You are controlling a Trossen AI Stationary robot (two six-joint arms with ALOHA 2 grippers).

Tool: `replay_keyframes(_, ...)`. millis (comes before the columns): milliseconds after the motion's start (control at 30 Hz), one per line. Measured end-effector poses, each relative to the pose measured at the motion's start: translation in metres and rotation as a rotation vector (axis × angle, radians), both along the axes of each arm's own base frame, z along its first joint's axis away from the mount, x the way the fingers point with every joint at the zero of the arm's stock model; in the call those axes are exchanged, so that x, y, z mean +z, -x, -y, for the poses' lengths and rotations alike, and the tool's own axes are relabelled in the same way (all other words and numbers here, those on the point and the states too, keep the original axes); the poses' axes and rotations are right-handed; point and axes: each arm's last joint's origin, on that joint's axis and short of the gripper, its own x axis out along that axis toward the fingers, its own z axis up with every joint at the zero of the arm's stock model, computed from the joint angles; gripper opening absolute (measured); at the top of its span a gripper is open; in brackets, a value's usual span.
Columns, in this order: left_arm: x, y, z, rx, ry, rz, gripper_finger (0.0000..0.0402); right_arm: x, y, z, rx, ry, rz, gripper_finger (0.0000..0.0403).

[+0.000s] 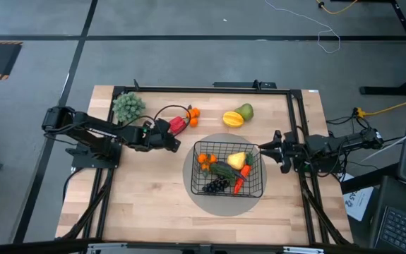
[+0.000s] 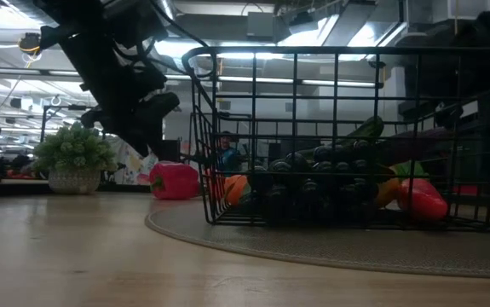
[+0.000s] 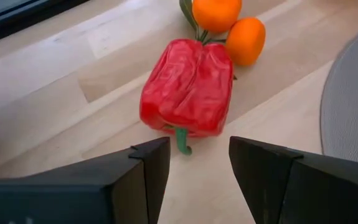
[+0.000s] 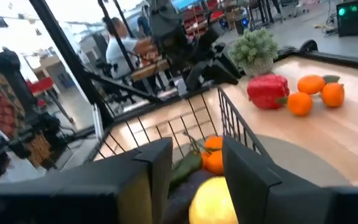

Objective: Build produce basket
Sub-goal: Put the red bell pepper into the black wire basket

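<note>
- Wooden table [image 1: 153, 204] with grey round disc [image 1: 201, 199] under black wire basket [image 1: 229, 168], right of centre; grey floor all round.
- Left gripper [image 1: 172, 142] sits just left of the basket, fingers [image 3: 147, 168] apart, grasping nothing. Red pepper [image 3: 187, 87] lies just ahead of the fingertips on bare wood, not touching them, stem toward the gripper.
- Right gripper [image 1: 269, 149] waits at the basket's right edge, fingers [image 4: 157, 165] spread, nothing between them.
- Outside the basket: one red pepper, one cluster of three oranges [image 3: 230, 23] touching the pepper's far side, one yellow fruit [image 1: 232, 118] and one green fruit [image 1: 245, 111] side by side at the far edge.
- Inside the basket: one orange cluster [image 1: 205, 160], one yellow fruit [image 1: 236, 160], one dark grape bunch [image 1: 216, 185], one green cucumber [image 1: 222, 170], one orange carrot [image 1: 239, 185].
- One small potted plant [image 1: 128, 106] at the far left corner.
- Low view: mesh and shadow blur the basket contents; purple eggplant not clearly made out in any view.
</note>
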Motion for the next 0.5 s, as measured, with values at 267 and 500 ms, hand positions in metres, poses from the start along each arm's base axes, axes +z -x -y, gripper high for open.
replay_keyframes(267,0.0001,0.0001,-0.0002,0.007,-0.009,0.0,0.0153,-0.0055,-0.0034,-0.0013,0.013,-0.059,-0.063,0.0131)
replay_keyframes(500,0.0007,0.0001,-0.0008,0.022,-0.031,0.004,0.0153,-0.0074,-0.0089,-0.0026,0.01,-0.095,-0.09,0.0131)
